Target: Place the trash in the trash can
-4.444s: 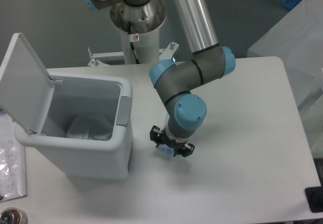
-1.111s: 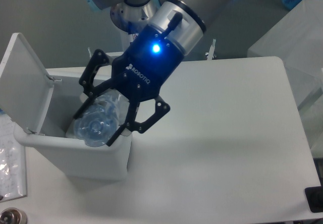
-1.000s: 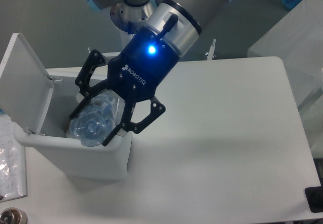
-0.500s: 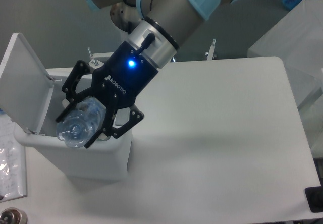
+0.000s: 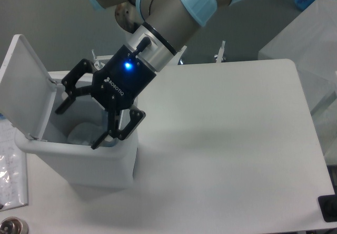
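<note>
I have 1 fixed view: a camera mounted high in front of the table (image 5: 237, 139), angled downward toward the arm's base, at moderate range, framing the trash can (image 5: 79, 160) at left.

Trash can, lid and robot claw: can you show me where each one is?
Trash can (image 5: 89, 163), fixed camera, on its white front wall.
Lid (image 5: 23, 84), fixed camera, middle of the raised flap.
Gripper (image 5: 79, 122), fixed camera, midway between its spread fingertips.

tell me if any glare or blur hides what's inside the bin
Fixed camera: sharp, evenly lit, no glare on the trash can; the hand is crisp, its blue light glowing; soft shadow inside dims pale contents, partly blocked by a finger.
</note>
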